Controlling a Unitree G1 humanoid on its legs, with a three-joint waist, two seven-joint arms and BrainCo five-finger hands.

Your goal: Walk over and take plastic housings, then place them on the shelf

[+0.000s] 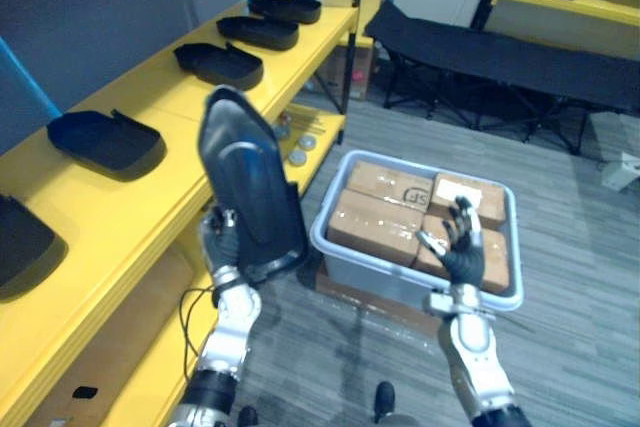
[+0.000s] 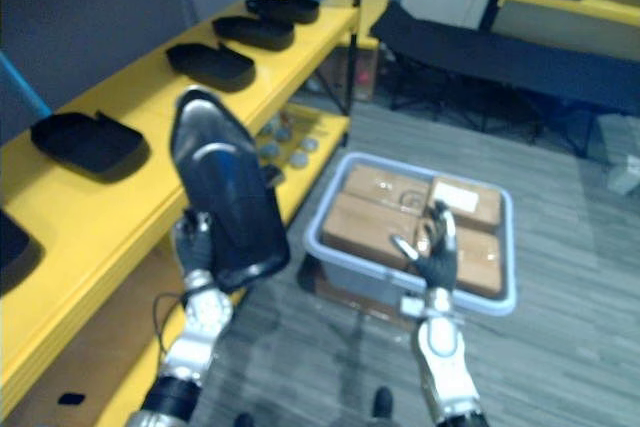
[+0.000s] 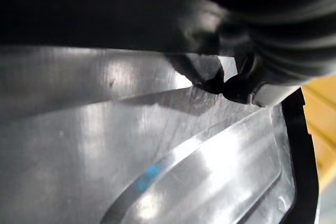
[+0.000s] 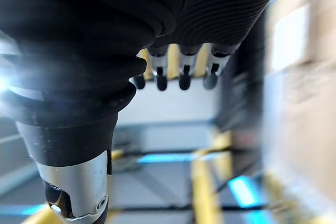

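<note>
Yellow shelf boards (image 1: 130, 197) run along the left of the scene in the left eye view, from near to far. Five black housings (image 1: 105, 140) lie spaced in a row on the top board, with bare yellow between them. Small round things (image 1: 300, 142) sit on a lower board. A grey plank floor (image 1: 570, 247) covers the room. A black folding cot (image 1: 500, 52) stands at the far side.

The left hand (image 1: 222, 242) grips the lower end of a black plastic housing (image 1: 250, 187). The housing stands nearly upright in the air, just beside the shelf's front edge, and its top leans over the board. The right hand (image 1: 462, 252) hovers with spread, straight fingers over the near right corner of a grey bin (image 1: 318, 237). The bin stands on a cardboard box and is packed with brown cardboard boxes (image 1: 375, 227). Open floor lies between the shelf edge and the bin's left rim, and more lies to the right of the bin.

From the left wrist, the housing's glossy moulded surface sits very close, and the hand's dark cover presses against it. A strip of yellow board shows past the housing's edge.

From the right wrist, the fingers reach out straight and hold nothing. Brown cardboard is on one side, and yellow shelf boards stand far beyond.
</note>
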